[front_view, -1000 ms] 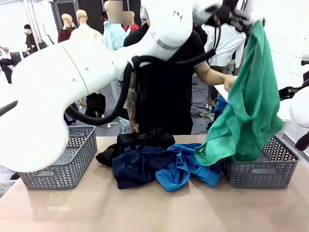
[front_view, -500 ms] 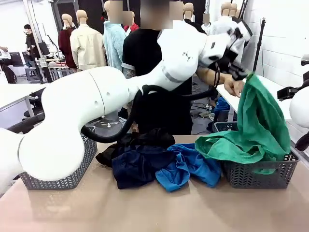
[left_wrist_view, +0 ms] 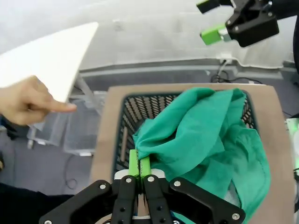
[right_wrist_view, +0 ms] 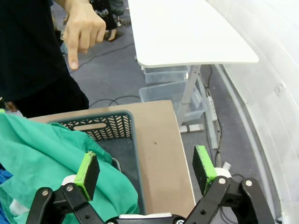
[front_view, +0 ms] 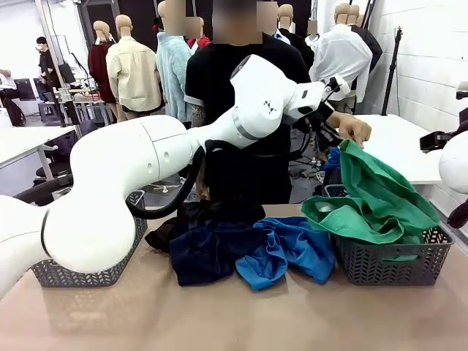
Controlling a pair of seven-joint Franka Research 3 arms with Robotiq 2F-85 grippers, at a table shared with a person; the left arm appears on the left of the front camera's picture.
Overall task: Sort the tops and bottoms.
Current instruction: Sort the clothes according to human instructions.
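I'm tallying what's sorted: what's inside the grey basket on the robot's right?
The green garment fills most of the basket, spilling over its near rim, one corner pinched by the left gripper. Anything beneath the cloth is covered.

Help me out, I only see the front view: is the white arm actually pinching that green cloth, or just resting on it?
Observer: Pinching. In the left wrist view the left end effector is shut on a fold of the green garment, which lies in the grey basket.
Operator: And the other arm?
Observer: The right wrist view shows the right end effector open and holding nothing, hovering by that basket's rim.
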